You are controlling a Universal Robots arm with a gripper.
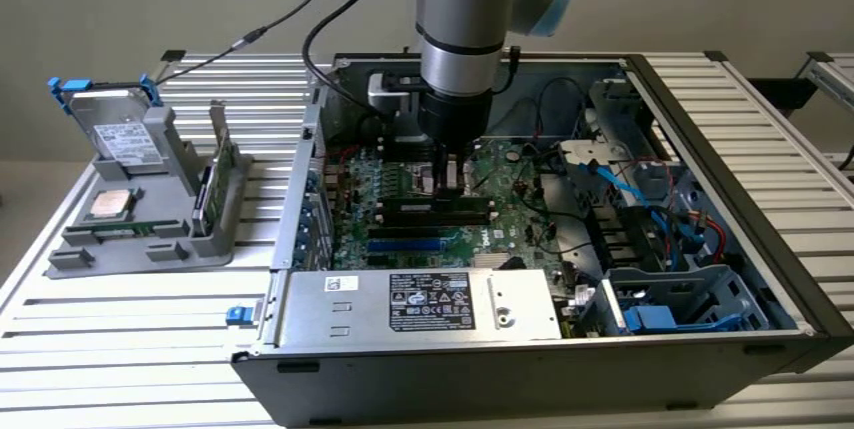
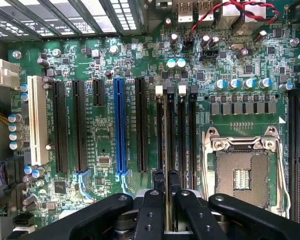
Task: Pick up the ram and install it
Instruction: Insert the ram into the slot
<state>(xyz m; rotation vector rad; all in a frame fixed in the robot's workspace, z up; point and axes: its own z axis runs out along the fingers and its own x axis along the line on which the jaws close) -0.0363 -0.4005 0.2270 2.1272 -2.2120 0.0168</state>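
Observation:
My gripper (image 1: 451, 187) reaches down into the open computer case (image 1: 747, 149), over the green motherboard (image 1: 521, 189). In the wrist view its black fingertips (image 2: 159, 176) stand close together, shut on the ram (image 2: 168, 150). From there the ram is seen edge-on as a thin grey strip, running in line with the black memory slots (image 2: 182, 135). In the exterior view the ram (image 1: 414, 207) is a long dark stick lying level at the slots under the fingers. I cannot tell whether it is seated in a slot.
The open processor socket (image 2: 242, 175) lies beside the memory slots, and a blue expansion slot (image 2: 120, 125) lies on the other side. A silver power supply (image 1: 427, 301) fills the case's front. At the exterior view's left, a grey fixture (image 1: 147, 239) holds a square chip (image 1: 110, 205), a drive (image 1: 127, 134) and a thin green board (image 1: 208, 199).

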